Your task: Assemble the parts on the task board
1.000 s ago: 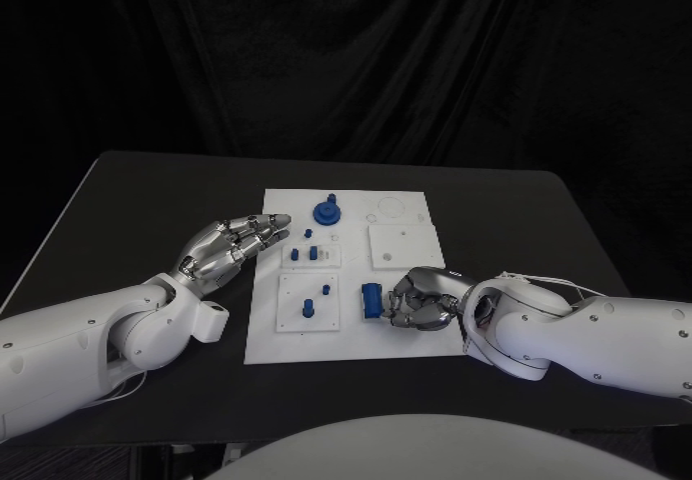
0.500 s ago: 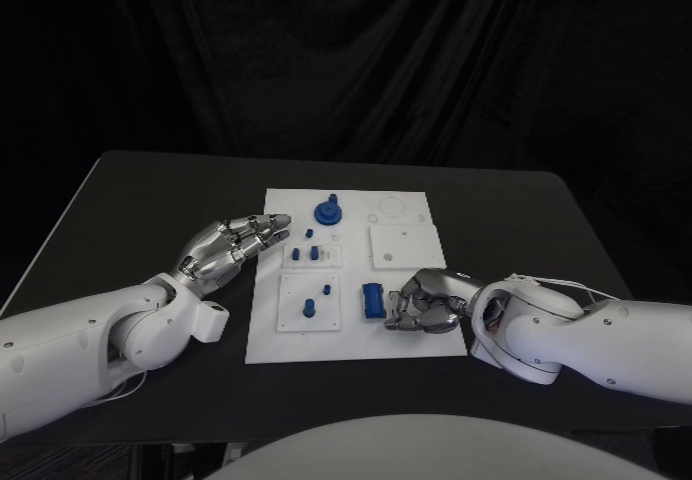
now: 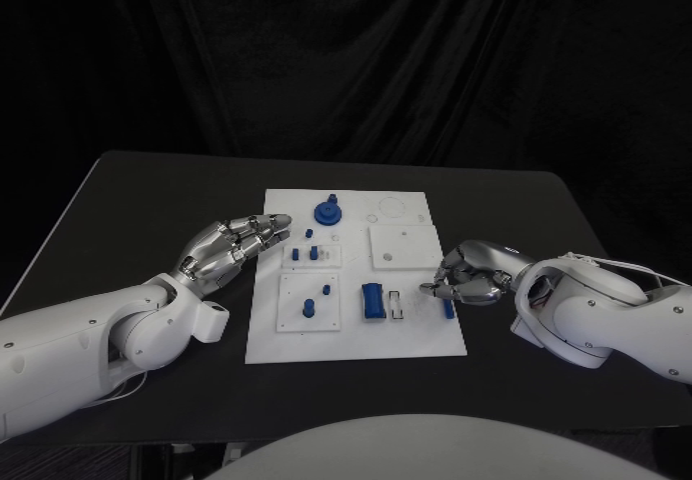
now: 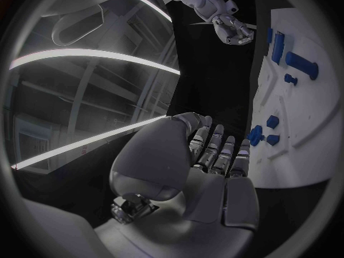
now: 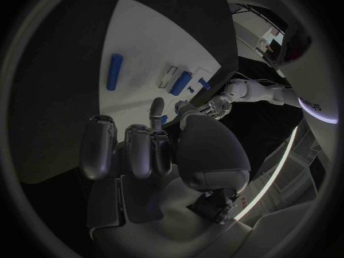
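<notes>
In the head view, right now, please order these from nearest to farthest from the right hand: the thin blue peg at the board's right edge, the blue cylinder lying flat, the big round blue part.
From the right hand:
1. Thin blue peg, just below the hand.
2. Blue cylinder, mid-board.
3. Round blue part, far end of board.

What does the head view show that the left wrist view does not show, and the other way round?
Head view: the round outline at the task board's far end. Left wrist view: the left hand's palm, fingers straight, holding nothing. Both: the board, the blue cylinder, the right hand.
</notes>
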